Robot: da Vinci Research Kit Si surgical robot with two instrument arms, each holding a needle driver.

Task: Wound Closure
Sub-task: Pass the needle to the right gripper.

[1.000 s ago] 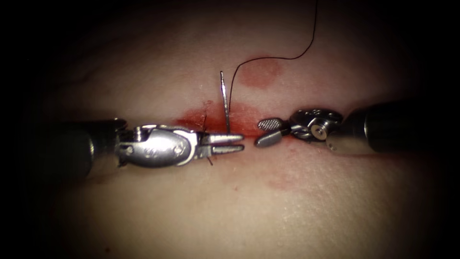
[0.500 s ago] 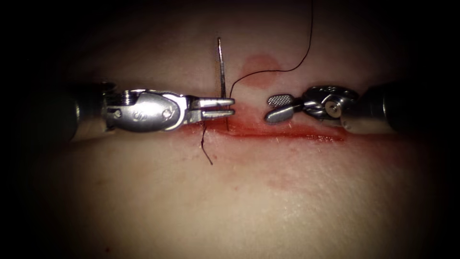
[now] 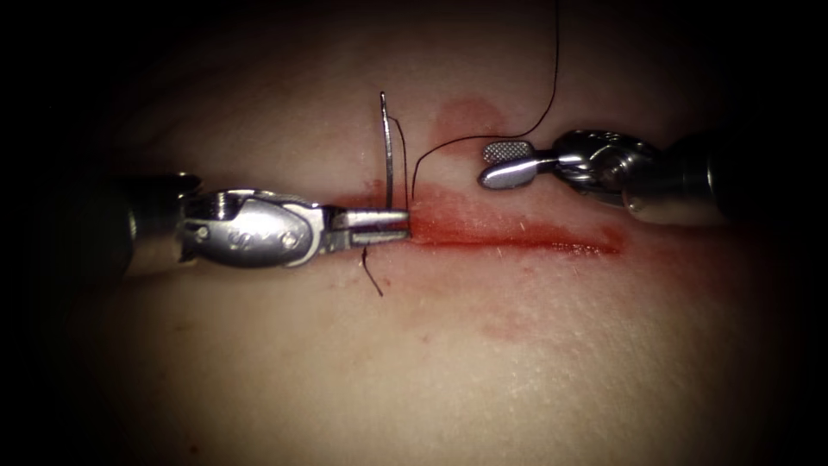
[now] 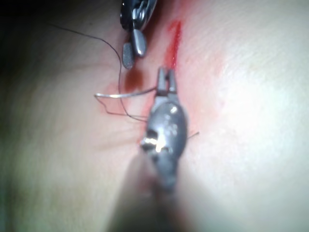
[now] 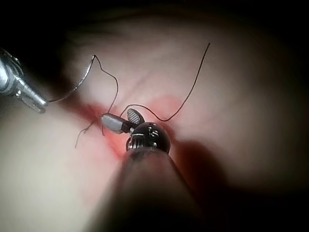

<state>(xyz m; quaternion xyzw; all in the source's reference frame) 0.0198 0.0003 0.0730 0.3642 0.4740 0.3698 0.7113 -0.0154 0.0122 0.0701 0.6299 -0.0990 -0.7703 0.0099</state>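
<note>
Left hand [image 3: 398,223] is pinching the needle [image 3: 385,147] near its tip end, beside the cut [image 3: 517,235]. Right hand [image 3: 504,164] is hanging spread, gripping nothing, near the thread [image 3: 552,78].

Right tool [image 5: 119,120] with jaws parted, empty, over the red fluid [image 5: 108,137] on the tissue [image 5: 193,67]. The left tool [image 5: 36,104] grips one end of the curved needle [image 5: 77,82]; thread [image 5: 186,92] trails past.
</note>
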